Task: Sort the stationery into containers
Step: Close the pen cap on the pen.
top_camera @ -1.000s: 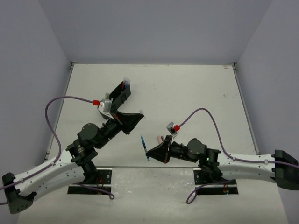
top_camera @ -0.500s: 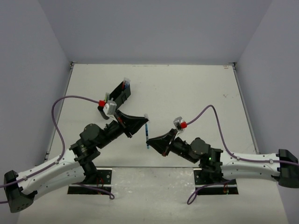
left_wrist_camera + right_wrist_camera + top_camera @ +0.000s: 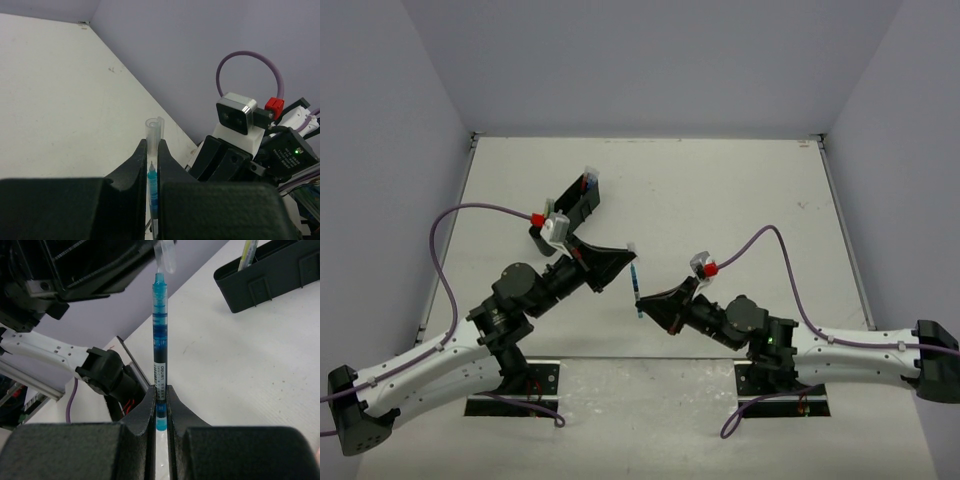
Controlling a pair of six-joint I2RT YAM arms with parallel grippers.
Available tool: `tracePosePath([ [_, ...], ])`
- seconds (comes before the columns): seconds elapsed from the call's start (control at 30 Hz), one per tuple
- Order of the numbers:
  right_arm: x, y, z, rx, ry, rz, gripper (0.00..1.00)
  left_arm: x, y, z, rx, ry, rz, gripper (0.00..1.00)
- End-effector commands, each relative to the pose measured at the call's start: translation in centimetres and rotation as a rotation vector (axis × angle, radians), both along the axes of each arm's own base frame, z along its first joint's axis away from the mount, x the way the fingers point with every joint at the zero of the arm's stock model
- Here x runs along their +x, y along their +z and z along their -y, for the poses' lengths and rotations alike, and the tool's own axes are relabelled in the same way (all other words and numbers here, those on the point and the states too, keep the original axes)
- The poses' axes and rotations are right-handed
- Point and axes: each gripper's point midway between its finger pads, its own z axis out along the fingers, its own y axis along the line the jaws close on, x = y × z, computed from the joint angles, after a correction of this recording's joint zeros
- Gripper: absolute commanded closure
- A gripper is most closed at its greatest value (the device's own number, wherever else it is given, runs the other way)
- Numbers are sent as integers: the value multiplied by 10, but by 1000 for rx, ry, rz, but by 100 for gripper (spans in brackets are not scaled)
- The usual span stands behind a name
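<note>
Pale table [image 3: 740,200], tray [image 3: 582,205] beyond, cap [image 3: 154,131] in left fingers [image 3: 133,167], pen [image 3: 159,335] in right fingers [image 3: 142,412]

left gripper [image 3: 629,257] clamped; right gripper [image 3: 639,300] clamped

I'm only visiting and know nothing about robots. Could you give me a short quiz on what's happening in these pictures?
1. True or false: the right gripper is clamped on a blue pen.
2. What is the left gripper pinching? A) a clear cap B) a red marker C) an eraser
3. Fill in: the black organiser tray lies on the ___ arm's side of the table.

Key: 1 true; 2 A; 3 left.
</note>
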Motion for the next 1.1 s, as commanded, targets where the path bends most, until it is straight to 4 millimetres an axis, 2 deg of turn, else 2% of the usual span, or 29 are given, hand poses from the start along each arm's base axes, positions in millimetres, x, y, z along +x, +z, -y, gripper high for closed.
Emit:
tracePosePath([
  [0.0, 0, 9, -4, 9, 3, 17, 100, 3, 34, -11, -59, 55, 37, 100],
  [0.23, 4, 11, 1, 16, -26, 21, 100, 3, 39, -12, -61, 56, 42, 100],
  [0.6, 9, 21, 5, 17, -55, 47, 100, 3, 29, -2, -47, 26, 12, 100],
  [1.07, 14, 25, 9, 10, -86, 57, 100, 3, 12, 5, -22, 0, -12, 100],
])
